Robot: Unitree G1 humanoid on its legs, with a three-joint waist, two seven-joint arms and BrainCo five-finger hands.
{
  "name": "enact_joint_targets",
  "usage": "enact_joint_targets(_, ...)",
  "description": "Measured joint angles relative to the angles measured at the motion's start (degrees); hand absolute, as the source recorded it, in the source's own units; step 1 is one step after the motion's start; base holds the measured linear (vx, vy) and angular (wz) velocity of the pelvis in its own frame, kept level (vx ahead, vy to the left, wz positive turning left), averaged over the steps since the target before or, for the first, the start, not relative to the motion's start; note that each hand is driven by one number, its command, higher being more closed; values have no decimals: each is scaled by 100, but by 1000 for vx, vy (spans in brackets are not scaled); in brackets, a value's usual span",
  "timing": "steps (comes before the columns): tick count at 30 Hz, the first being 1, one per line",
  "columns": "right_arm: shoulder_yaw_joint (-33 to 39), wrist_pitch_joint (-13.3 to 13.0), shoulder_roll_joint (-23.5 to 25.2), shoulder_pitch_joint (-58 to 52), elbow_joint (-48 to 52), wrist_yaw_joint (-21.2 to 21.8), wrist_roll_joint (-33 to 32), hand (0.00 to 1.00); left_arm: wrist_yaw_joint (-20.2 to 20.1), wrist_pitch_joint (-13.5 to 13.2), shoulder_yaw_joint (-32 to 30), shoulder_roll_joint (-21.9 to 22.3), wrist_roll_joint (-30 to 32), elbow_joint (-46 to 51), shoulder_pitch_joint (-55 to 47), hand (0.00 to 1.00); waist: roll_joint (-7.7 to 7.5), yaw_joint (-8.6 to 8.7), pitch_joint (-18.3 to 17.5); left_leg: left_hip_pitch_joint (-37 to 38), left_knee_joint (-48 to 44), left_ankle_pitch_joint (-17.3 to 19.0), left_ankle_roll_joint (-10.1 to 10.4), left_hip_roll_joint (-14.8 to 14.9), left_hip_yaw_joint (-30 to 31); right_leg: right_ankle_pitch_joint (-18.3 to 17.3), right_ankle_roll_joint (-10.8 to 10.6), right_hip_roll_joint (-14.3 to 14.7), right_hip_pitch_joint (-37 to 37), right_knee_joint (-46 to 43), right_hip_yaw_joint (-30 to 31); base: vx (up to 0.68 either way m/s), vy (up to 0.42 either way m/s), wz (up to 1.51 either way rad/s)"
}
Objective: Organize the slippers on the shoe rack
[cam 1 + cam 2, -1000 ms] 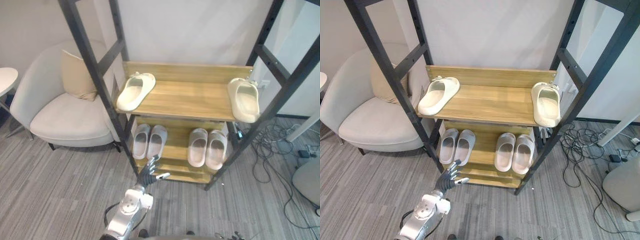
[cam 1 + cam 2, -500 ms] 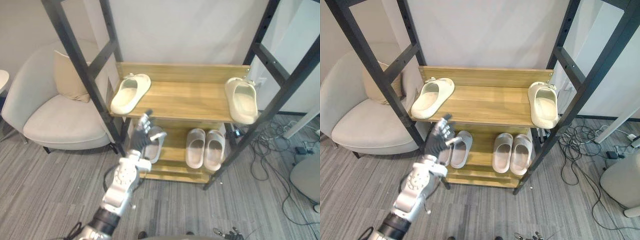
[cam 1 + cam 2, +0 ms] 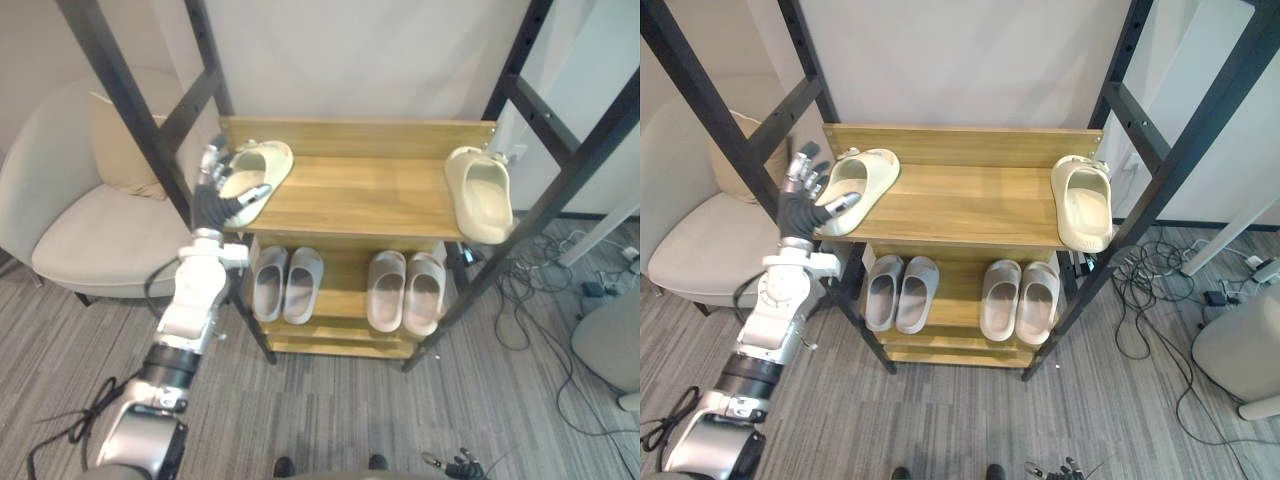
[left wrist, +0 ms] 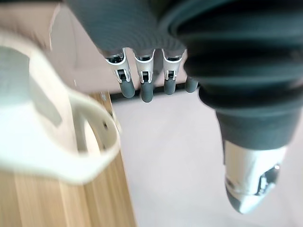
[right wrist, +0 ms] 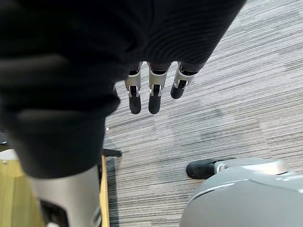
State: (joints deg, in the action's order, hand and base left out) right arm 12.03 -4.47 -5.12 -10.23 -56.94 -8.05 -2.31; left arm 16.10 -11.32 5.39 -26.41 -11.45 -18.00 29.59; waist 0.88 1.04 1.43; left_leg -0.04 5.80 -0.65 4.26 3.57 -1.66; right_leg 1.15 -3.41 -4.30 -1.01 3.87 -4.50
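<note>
Left hand (image 3: 215, 195) has risen since 1 s ago. It was low in front of the rack's base, then at lower-shelf height half a second back, and is now at the left end of the top shelf (image 3: 365, 195). The whole picture has shifted too, so the camera moved; the slippers sit where they were.

The left hand's fingers are spread and straight, holding nothing, right beside the left slipper (image 3: 255, 172). The thumb lies over its near edge; contact cannot be told. The right slipper (image 3: 480, 193) is at the far right end of the same shelf, its toe hanging over the front edge. On the lower shelf (image 3: 345, 300) there are two pairs, a left pair (image 3: 285, 283) and a right pair (image 3: 405, 290), each side by side.

The shoe rack (image 3: 560, 190) has wooden shelves in a dark metal frame and stands against a white wall (image 3: 350, 60) on grey striped carpet (image 3: 330, 420). A pale armchair (image 3: 85, 245) with a cushion (image 3: 112, 150) is on its left, and loose cables (image 3: 545, 300) are on the floor to its right.

The left wrist view shows the slipper strap close up and the fingertips clear of it. The right wrist view shows the right hand (image 5: 154, 92) over the carpet, fingers straight and relaxed, empty.
</note>
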Motion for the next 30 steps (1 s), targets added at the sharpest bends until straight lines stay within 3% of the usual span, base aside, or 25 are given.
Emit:
enact_joint_targets(8, -41, 6, 6, 31, 171, 40, -2, 0, -109, 72, 76, -415, -132, -831, 767, 0, 57, 136, 60, -101, 1, 2, 0, -4, -23, -2, 3, 7, -124, -8, 43, 17, -3, -2)
enact_joint_targets(17, -91, 3, 34, 8, 225, 67, -7, 0, -214, 221, 343, -566, -145, -1318, 1198, 0, 63, 148, 75, -99, 1, 2, 0, -2, -106, -11, 16, 8, -162, -49, 89, 3, -1, -1)
enact_joint_targets(30, -137, -13, 71, -114, 675, 75, -237, 0, -418, 518, 698, -577, 702, -2157, 2096, 0, 97, 76, 79, -312, 0, -23, 12, 35, -297, -14, 11, 18, -536, -239, 251, 0, -1, -6)
